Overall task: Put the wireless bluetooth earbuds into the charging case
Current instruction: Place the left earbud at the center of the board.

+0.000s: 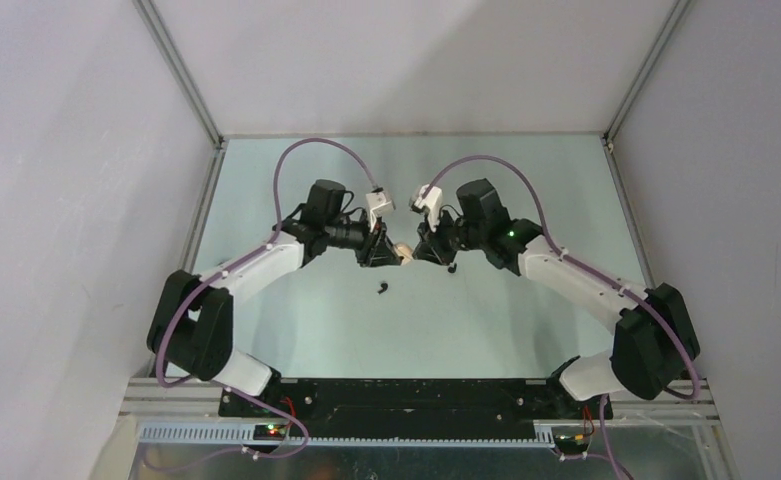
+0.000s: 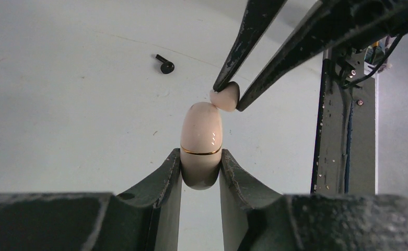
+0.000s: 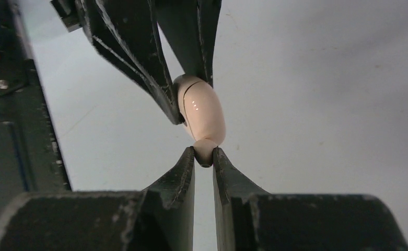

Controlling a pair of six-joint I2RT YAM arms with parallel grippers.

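Small cream piece pinched in right jaws, touching the rounded end of the cream charging case point(image 2: 201, 138). Left jaws clamp the case's other end, partly hiding it. Two black earbuds lie apart on worktop point(image 2: 60, 120). Top view too small to show contact.

One cream case point(image 2: 201, 130), one small cream piece point(image 2: 226, 98), two black earbuds, one table point(image 1: 296, 330). Two grippers: left gripper point(image 2: 200, 155), right gripper point(image 3: 204, 152).
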